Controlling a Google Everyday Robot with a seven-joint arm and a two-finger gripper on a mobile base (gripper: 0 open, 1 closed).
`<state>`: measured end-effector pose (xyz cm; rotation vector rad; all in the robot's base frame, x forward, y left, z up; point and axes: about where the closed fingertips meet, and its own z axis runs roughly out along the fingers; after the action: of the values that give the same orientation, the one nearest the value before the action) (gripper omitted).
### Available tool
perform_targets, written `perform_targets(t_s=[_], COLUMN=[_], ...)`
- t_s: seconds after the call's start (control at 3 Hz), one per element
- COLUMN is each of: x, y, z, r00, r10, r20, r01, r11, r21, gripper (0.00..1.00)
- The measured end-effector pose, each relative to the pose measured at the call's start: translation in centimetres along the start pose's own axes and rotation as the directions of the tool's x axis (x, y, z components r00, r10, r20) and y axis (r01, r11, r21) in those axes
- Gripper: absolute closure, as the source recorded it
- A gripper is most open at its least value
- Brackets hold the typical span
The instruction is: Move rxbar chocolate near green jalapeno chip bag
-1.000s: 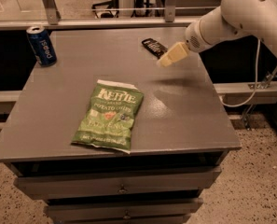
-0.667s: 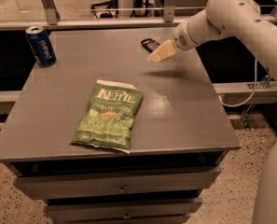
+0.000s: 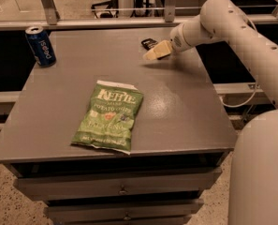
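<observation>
The green jalapeno chip bag [image 3: 109, 116] lies flat on the grey table, near its front edge and left of centre. The rxbar chocolate [image 3: 148, 43], a small black wrapper, lies at the far side of the table, partly covered by my gripper. My gripper [image 3: 153, 53] reaches in from the right on the white arm and hangs right over the near end of the bar, its pale fingers pointing left and down.
A blue soda can [image 3: 40, 46] stands upright at the table's far left corner. The grey table [image 3: 185, 111] has drawers below its front edge. A rail with metal posts [image 3: 106, 21] runs behind the table. Part of my white arm [image 3: 260, 172] fills the lower right.
The arm has swung left and slightly down, bringing the gripper from right of the bar to directly over its near end. The bar, bag and can have not moved.
</observation>
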<state>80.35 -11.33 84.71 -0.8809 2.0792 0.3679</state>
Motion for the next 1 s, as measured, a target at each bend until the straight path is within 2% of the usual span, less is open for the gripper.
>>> perform_targets(t_s=[0.33,0.67,1.0], x=[0.40,0.72,0.72], y=[-0.61,-1.19,-1.41], z=[0.68,0.92,0.88], r00=[0.999,0.998,0.998], r10=[0.036,0.052,0.054], r20=[0.012,0.023,0.033], r01=[-0.035,-0.051,-0.054], r11=[0.9993,0.9986,0.9985], r21=[-0.011,-0.011,-0.011], gripper=[0.00,0.21,0.52])
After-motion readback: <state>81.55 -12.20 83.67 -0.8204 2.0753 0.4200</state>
